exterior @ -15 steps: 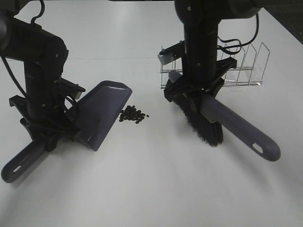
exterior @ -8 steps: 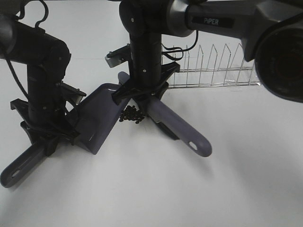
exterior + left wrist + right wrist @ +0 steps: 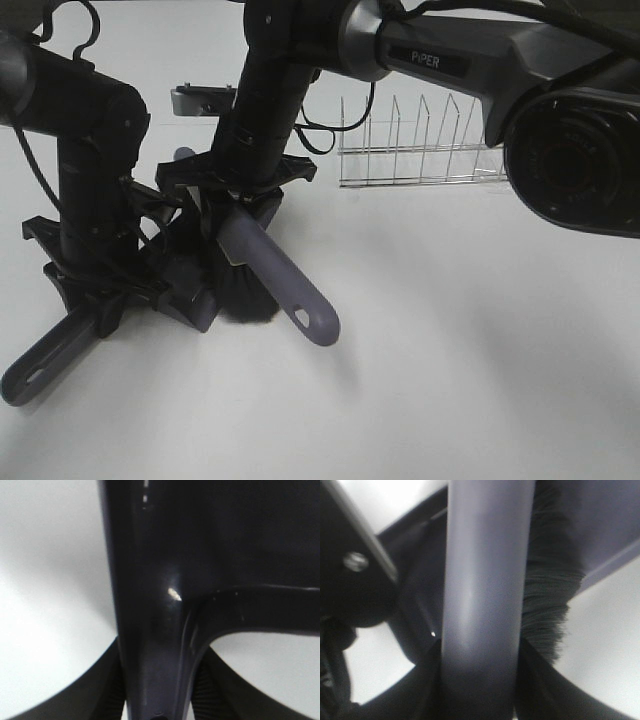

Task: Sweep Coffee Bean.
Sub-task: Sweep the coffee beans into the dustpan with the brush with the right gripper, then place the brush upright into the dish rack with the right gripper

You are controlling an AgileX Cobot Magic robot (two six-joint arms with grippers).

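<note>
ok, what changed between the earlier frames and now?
The right gripper swept the brush left across the table, over where the coffee bean pile lay, up to the dustpan mouth. The beans no longer show; the brush handle hides part of that spot. Nothing grasped or released. The left gripper keeps the dustpan in place; the wire rack hasn't moved.
</note>
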